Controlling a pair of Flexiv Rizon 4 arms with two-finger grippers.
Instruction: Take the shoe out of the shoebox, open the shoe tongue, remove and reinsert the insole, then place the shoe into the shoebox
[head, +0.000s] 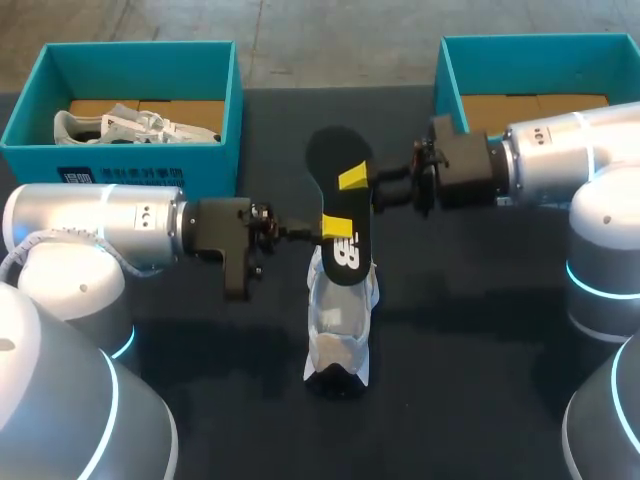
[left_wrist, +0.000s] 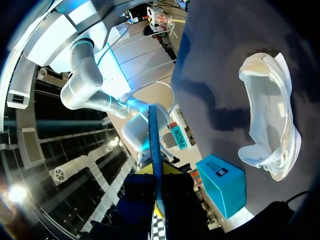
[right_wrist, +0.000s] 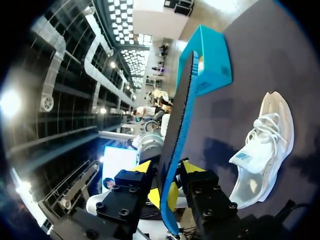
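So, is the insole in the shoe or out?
Out: left claw holds the black insole up; the white shoe lies empty.

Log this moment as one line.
insole: out of shoe | left pincer: shut on insole | right pincer: closing on insole | shoe: on table

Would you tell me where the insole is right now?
In the head view the insole hangs mid-table above the white shoe, held by the left gripper only.

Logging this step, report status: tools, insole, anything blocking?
Left tool shut on insole. Right tool closing on it. Insole held above shoe, out of it. Nothing seen in the way.
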